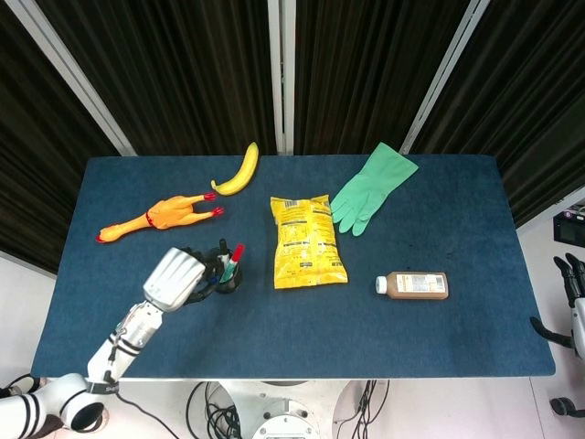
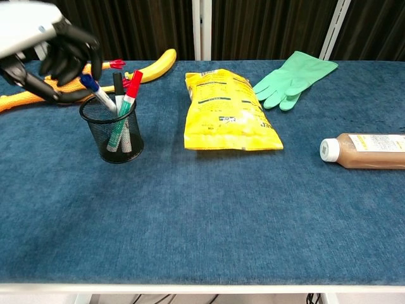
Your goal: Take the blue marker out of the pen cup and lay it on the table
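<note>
1. The blue marker [image 2: 95, 92] leans in the mesh cup [image 2: 114, 133], its cap just below the left hand's [image 2: 47, 41] dark fingers [image 2: 69, 54].
2. Those fingers curl above the cup; whether they touch the marker is unclear.
3. The right hand [image 1: 574, 291] sits off the counter's [image 1: 439, 338] right edge, fingers indistinct.

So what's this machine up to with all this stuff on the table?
The robot's left hand is pulling a blue marker up out of a black mesh pen cup. It pinches the marker's blue cap while the lower end is still inside the cup, beside a red marker and others. The right hand hangs off the table's edge, idle. A chip bag, a bottle and a banana lie untouched.
</note>
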{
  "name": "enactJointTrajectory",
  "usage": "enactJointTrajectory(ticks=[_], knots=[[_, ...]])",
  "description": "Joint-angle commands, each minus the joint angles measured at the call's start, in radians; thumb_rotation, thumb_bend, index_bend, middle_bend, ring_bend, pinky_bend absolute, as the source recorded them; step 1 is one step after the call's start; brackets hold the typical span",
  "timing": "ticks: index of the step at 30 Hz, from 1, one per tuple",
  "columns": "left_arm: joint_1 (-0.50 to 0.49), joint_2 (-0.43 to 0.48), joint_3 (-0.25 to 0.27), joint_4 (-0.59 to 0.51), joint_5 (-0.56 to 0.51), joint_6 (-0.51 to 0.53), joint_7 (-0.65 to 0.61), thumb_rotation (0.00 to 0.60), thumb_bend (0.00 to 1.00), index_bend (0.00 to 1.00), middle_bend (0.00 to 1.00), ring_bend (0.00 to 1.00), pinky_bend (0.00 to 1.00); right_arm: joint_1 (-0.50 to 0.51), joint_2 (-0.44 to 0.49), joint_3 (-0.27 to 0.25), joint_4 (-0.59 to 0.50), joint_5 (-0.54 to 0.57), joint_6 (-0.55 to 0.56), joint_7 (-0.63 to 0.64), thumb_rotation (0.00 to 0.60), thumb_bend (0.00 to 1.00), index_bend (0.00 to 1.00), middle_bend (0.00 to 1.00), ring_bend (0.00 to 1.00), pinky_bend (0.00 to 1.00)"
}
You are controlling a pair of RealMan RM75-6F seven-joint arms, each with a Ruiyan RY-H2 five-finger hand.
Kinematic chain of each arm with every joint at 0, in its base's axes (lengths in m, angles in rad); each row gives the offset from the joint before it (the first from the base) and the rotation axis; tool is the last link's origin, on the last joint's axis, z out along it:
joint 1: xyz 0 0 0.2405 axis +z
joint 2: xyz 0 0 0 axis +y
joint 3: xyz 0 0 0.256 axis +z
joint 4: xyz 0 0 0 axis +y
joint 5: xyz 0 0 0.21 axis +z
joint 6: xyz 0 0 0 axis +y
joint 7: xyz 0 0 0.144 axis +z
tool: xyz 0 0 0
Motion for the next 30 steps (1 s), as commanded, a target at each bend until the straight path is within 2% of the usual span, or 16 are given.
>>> enactJointTrajectory(ticks=[1, 7, 12, 17, 22, 28, 30], knots=[[0.031, 0.061, -0.009, -0.065, 0.025, 0.062, 0.013, 0.6, 0.38, 0.59, 0.74, 0.69, 0.7, 0.0, 0.001, -0.001, -0.003, -0.003, 0.002, -0.002, 0.6, 0.12, 0.0, 0.0, 0.0, 0.0], [0.085, 0.152, -0.025, -0.146, 0.039, 0.158, 0.008, 0.6, 0.38, 0.59, 0.74, 0.69, 0.7, -0.001, 0.001, -0.001, -0.008, -0.004, 0.005, -0.009, 0.6, 0.13, 0.0, 0.0, 0.0, 0.0], [0.121, 0.182, -0.042, -0.133, 0.003, 0.201, -0.012, 0.6, 0.39, 0.59, 0.74, 0.69, 0.7, -0.004, 0.0, -0.002, -0.008, -0.005, 0.008, -0.008, 0.6, 0.13, 0.0, 0.0, 0.0, 0.0], [0.108, 0.144, -0.044, -0.035, -0.064, 0.14, -0.028, 0.6, 0.41, 0.59, 0.74, 0.69, 0.7, -0.002, 0.0, -0.003, -0.008, -0.002, 0.001, -0.011, 0.6, 0.13, 0.0, 0.0, 0.0, 0.0], [0.081, 0.082, -0.035, 0.074, -0.15, 0.027, -0.062, 0.6, 0.42, 0.59, 0.74, 0.69, 0.7, -0.001, 0.005, -0.003, -0.02, -0.001, -0.001, -0.02, 0.6, 0.13, 0.0, 0.0, 0.0, 0.0], [0.069, 0.035, -0.019, 0.158, -0.195, -0.039, -0.062, 0.6, 0.42, 0.59, 0.73, 0.68, 0.7, 0.001, 0.008, 0.0, -0.023, 0.012, -0.012, -0.02, 0.6, 0.13, 0.0, 0.0, 0.0, 0.0], [0.066, 0.032, -0.013, 0.167, -0.192, -0.054, -0.075, 0.6, 0.4, 0.56, 0.69, 0.66, 0.7, 0.003, 0.007, -0.001, -0.022, 0.013, -0.016, -0.022, 0.6, 0.13, 0.0, 0.0, 0.0, 0.0]])
